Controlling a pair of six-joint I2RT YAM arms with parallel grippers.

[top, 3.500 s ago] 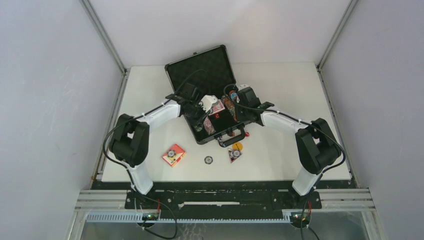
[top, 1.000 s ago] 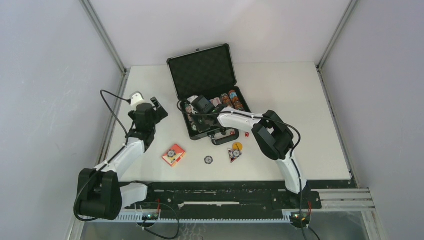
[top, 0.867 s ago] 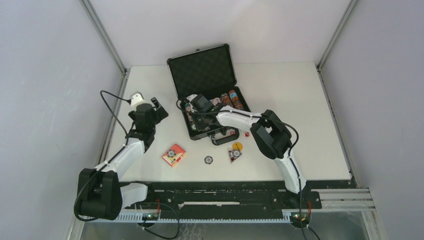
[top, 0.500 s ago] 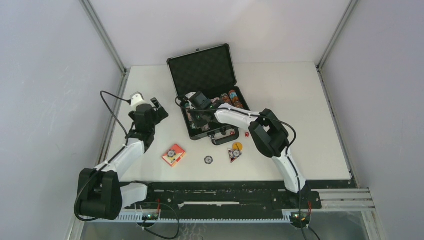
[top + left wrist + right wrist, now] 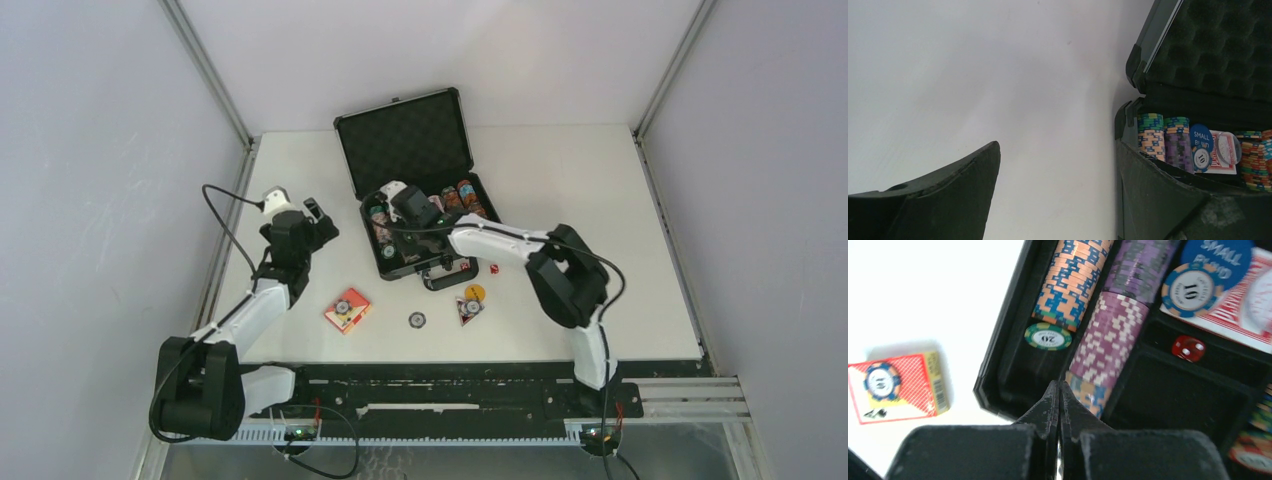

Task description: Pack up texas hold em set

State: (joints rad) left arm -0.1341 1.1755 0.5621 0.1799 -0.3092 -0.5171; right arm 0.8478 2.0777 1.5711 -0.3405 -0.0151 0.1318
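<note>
One case (image 5: 404, 148), lid up. Under the right claw (image 5: 1059, 386) — pinched shut, empty — lie two chip rows (image 5: 1108, 335), one loose green chip (image 5: 1047, 336) and one die (image 5: 1188, 348); further rows are cut off at the frame edge. One card box (image 5: 895, 387) lies outside, to its left. The left claw (image 5: 319, 217) gapes wide, empty, over the table (image 5: 600, 200) — case off to its right.

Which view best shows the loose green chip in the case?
Right wrist: the green chip lies flat, its 20 readable. Top external renders it only small; left wrist does not show it.
</note>
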